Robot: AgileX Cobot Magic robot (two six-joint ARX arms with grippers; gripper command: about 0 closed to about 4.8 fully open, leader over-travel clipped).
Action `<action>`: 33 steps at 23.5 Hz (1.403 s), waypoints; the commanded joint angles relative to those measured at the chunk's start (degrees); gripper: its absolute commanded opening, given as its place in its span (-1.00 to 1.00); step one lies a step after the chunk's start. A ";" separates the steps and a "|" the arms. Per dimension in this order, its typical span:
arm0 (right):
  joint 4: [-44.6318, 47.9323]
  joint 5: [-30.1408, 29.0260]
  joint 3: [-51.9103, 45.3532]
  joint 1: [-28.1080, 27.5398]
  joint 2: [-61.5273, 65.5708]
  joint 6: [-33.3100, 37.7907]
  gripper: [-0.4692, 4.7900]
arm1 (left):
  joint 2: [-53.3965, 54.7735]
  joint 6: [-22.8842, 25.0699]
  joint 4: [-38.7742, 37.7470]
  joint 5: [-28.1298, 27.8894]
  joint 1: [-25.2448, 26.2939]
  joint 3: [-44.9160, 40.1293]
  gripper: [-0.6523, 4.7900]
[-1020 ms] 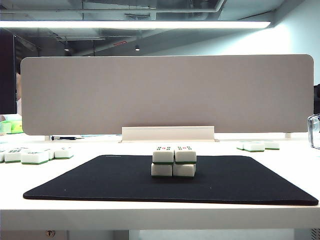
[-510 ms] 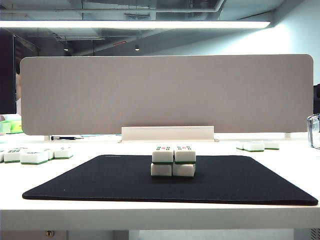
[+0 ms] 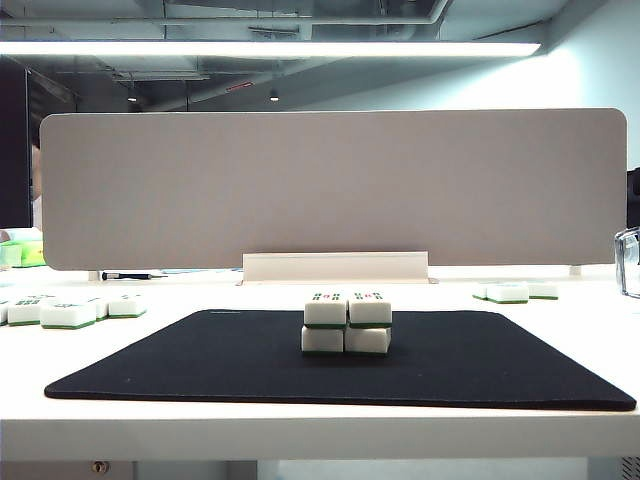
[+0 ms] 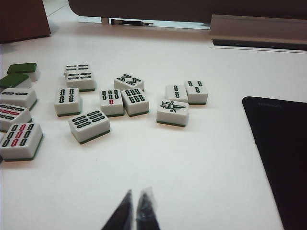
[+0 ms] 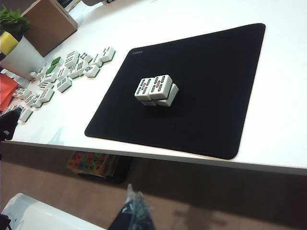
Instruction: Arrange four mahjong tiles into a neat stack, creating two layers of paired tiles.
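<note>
Nothing moved since earlier frame: stack [image 3: 346, 324] sits finished mid black mat [image 3: 200, 365], two over two. Left claw [image 4: 136, 211] clenched, empty, over desk [image 4: 192, 158] near spare tiles [image 4: 110, 103]. Right claw [image 5: 134, 211] clenched, empty, off desk edge. Best keep clear.

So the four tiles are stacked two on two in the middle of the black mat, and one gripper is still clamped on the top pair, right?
Not quite. The stack does sit two on two on the mat, but nothing holds it. The exterior view shows it standing alone, and the right wrist view shows the right gripper shut, off the table's near edge. The left gripper is shut above bare table beside the loose tiles.
</note>
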 commanded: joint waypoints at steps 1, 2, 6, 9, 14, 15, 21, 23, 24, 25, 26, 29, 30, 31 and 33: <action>1.95 3.85 0.15 -0.02 -0.59 -4.33 -0.82 | 0.02 0.15 -0.61 0.50 -0.02 0.00 -0.69; 3.02 5.22 -0.04 -0.02 -0.59 -4.28 -0.82 | 0.02 0.15 -0.61 0.50 -0.02 0.00 -0.69; 11.69 9.18 -2.84 -0.02 -0.59 -4.24 -0.82 | 0.02 0.15 -0.61 0.55 -0.02 0.00 -0.69; 31.36 14.34 -13.73 -0.02 -0.59 -0.59 -0.82 | 0.02 0.15 -0.61 0.68 -0.02 0.00 -0.69; 49.44 24.04 -27.23 -0.02 -0.59 0.92 -0.82 | 0.02 0.15 -0.61 0.68 -0.02 0.00 -0.69; 51.43 26.03 -29.24 -0.02 -0.61 1.66 -0.82 | 0.02 0.15 -0.61 0.68 -0.02 0.00 -0.69; 56.37 35.06 -36.00 -0.02 -0.61 1.77 -0.82 | 0.02 0.15 -0.63 0.68 -0.02 0.00 -0.69; 56.68 37.92 -37.48 -0.02 -0.61 1.70 -0.82 | 0.02 0.15 -0.61 0.66 -0.02 0.00 -0.69; 56.63 39.34 -38.56 -0.02 -0.61 1.53 -0.82 | 0.02 0.15 -0.61 0.68 -0.02 0.00 -0.69; 56.65 39.78 -39.47 -0.04 -0.61 1.27 -0.82 | 0.02 0.15 -0.61 0.68 -0.02 0.00 -0.69; 56.65 39.78 -39.89 -0.04 -0.61 1.03 -0.82 | 0.02 0.15 -0.61 0.68 -0.02 0.00 -0.69; 56.04 39.54 -41.03 -0.04 -0.61 -0.44 -0.82 | 0.02 0.15 -0.61 0.68 -0.02 0.00 -0.69; 55.76 39.52 -41.00 -0.04 -0.59 -0.87 -0.82 | 0.02 0.15 -0.61 0.68 -0.02 0.00 -0.69; 55.80 39.50 -41.00 -0.02 -0.63 -2.56 -0.82 | 0.02 0.15 -0.61 0.68 -0.02 0.00 -0.69; 55.80 39.43 -41.00 -0.02 -0.66 -6.14 -0.82 | 0.02 0.15 -0.61 0.68 -0.02 0.00 -0.69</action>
